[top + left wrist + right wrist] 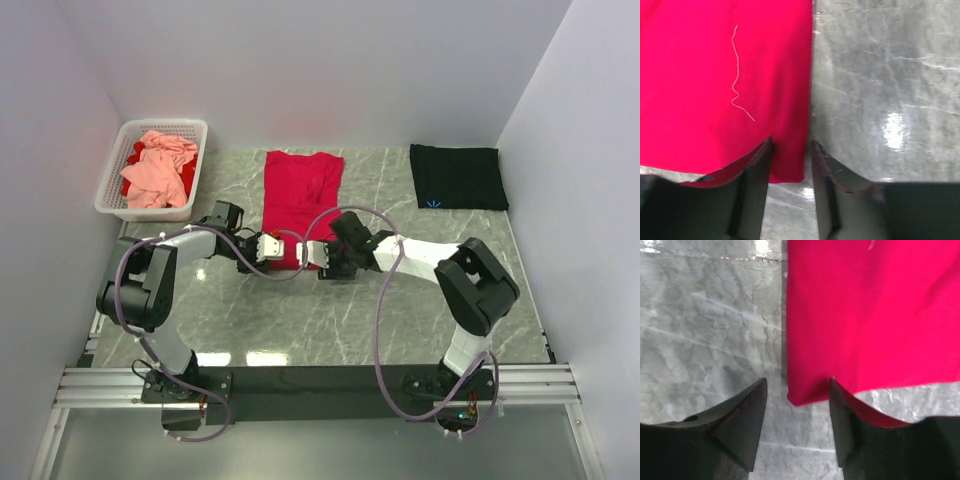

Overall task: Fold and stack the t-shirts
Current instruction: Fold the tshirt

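A crimson-red t-shirt (301, 192) lies flat in a long narrow fold at the table's middle. My left gripper (283, 250) is open at its near edge; in the left wrist view (790, 145) the shirt's near corner (790, 167) lies between the fingers. My right gripper (317, 256) is open beside it; in the right wrist view (797, 382) the other near corner (797, 396) lies between its fingers. A black t-shirt (457, 176) with a tiny blue mark lies folded at the back right. A salmon-pink t-shirt (158, 168) is crumpled in the basket.
The white lattice basket (112, 185) stands at the back left against the wall, with some red cloth (188, 176) under the pink shirt. White walls close the table on three sides. A loose pale thread (735, 75) lies on the red shirt.
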